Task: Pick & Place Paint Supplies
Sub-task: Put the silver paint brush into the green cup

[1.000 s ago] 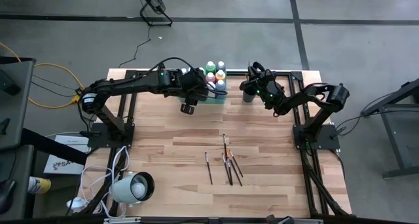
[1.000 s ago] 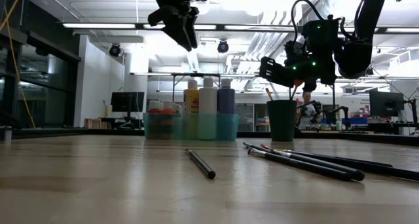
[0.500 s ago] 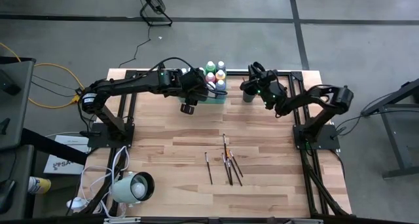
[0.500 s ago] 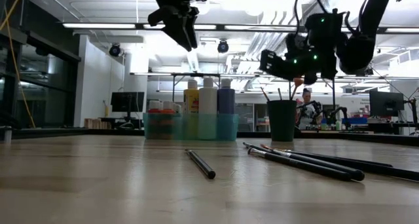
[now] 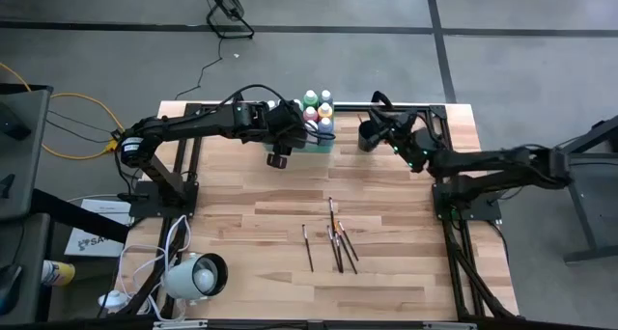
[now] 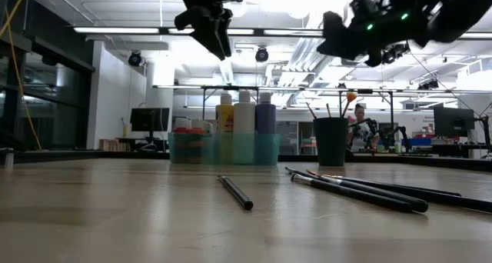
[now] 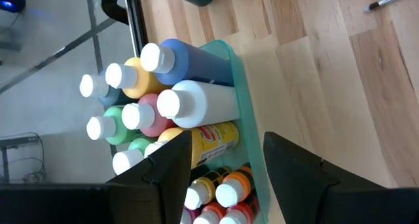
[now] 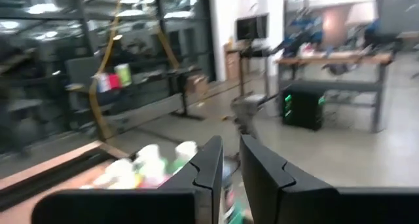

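Note:
Several paint bottles (image 5: pixel 317 106) with white caps stand packed in a translucent green tray (image 5: pixel 315 144) at the table's far edge; they also show in the left wrist view (image 7: pixel 163 106). My left gripper (image 5: pixel 279 158) hangs open above the tray's near side (image 7: pixel 245 119), touching nothing. A dark cup (image 5: pixel 368 137) stands right of the tray with brushes (image 6: pixel 327 108) sticking up out of it. My right gripper (image 6: pixel 329 32) is high above the cup, open by a narrow gap (image 8: pixel 230 165) and empty. Several dark-handled brushes (image 5: pixel 338 238) lie flat on the table's middle.
A white round lamp (image 5: pixel 198 274) sits at the near left corner. Black arm frames (image 5: pixel 462 200) stand at both sides of the table. One brush (image 6: pixel 237 192) lies apart, left of the rest. A person (image 6: pixel 357 121) is far off in the room beyond.
My right gripper has risen from just over the cup to well above it, and its arm has stretched out toward the table's right. The brushes stay standing in the cup.

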You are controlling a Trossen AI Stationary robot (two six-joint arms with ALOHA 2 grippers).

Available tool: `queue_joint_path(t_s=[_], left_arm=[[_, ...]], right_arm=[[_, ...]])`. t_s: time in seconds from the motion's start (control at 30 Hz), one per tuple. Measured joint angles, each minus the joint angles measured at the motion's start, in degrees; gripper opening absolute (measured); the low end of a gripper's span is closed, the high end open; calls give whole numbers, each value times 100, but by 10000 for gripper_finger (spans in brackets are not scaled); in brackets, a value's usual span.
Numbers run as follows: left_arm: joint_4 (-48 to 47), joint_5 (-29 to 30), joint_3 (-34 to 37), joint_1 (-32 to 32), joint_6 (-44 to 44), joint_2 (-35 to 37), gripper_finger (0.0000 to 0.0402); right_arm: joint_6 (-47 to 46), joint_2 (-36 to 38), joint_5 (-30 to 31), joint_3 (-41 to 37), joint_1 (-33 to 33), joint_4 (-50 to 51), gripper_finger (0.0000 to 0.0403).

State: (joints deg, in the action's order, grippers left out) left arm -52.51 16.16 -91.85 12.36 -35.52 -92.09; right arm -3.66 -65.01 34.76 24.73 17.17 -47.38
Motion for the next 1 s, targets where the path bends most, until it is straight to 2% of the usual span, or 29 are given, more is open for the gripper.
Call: queue_joint_path(t_s=[0.2, 0.33, 0.53, 0.7, 0.83, 1.0], left_arm=[[-237, -25, 0, 0, 607, 0, 183], [-516, -215, 0, 0, 1545, 0, 183], [-556, -478, 294, -184, 2625, 0, 183], [-336, -799, 753, -523, 3268, -7, 183], [-151, -894, 1051, -855, 4060, -4, 183], [364, -1097, 1437, -1188, 5780, -4, 183]], right_arm=[[-550, 1261, 1, 0, -551, 1488, 48], [-724, 1969, 177, 0, -816, 1989, 48], [-1422, 2720, 39, 0, -989, 3075, 48], [-1945, 3170, -888, -2, -1104, 4211, 48], [-2437, 3206, -1448, -2, -1228, 4850, 48], [-2510, 3209, -1900, -4, -1343, 5098, 48]])
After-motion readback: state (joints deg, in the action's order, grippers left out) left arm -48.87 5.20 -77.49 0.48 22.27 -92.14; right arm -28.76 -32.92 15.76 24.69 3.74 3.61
